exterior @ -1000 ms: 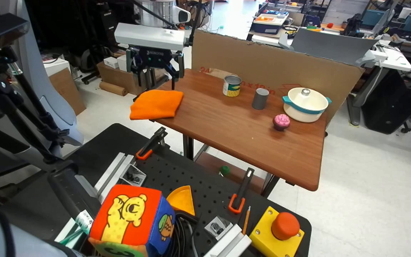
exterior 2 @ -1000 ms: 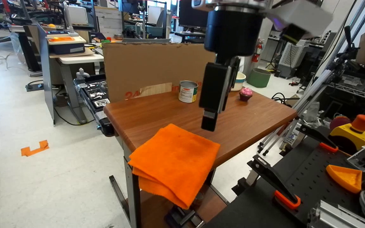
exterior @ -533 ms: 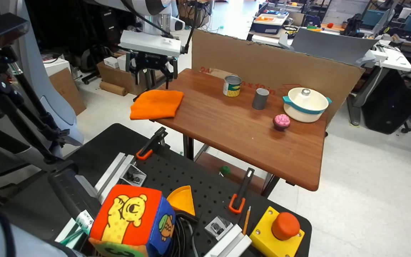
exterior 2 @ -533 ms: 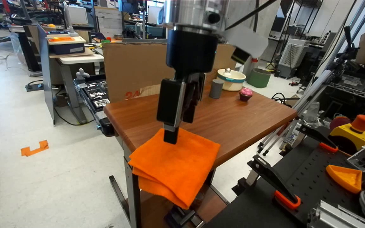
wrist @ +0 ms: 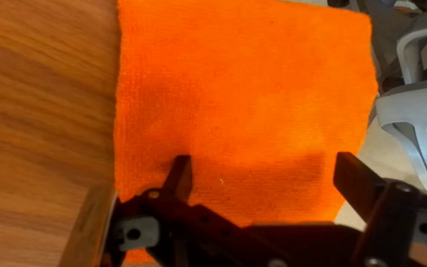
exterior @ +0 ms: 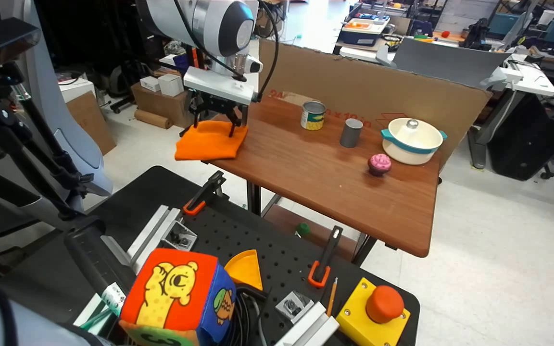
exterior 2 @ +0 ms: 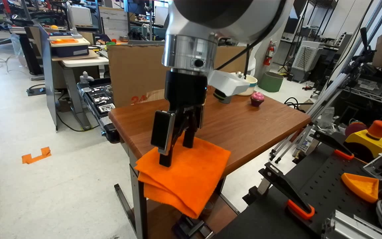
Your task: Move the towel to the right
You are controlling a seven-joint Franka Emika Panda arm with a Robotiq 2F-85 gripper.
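The towel (exterior: 207, 144) is a bright orange folded cloth at one end of the wooden table (exterior: 334, 182). Part of it hangs past the table's corner, as an exterior view (exterior 2: 191, 179) shows. My gripper (exterior: 213, 129) points down over the towel. Its jaws stand wide apart with nothing between them, also in an exterior view (exterior 2: 176, 155). The fingertips are at or just above the cloth; I cannot tell if they touch. In the wrist view the towel (wrist: 243, 92) fills the middle beneath my gripper (wrist: 261, 159), with one finger near the towel's outer edge.
A tin can (exterior: 312, 115), a grey cup (exterior: 351, 133), a pink cupcake (exterior: 379, 164) and a lidded cream pot (exterior: 411, 142) stand on the table. A cardboard panel (exterior: 378, 86) rises behind it. A black pegboard bench (exterior: 258, 226) with clamps stands in front.
My gripper has come down from above the table to the towel, its fingers now low over the cloth. The jaws have stayed open. The towel has hardly moved.
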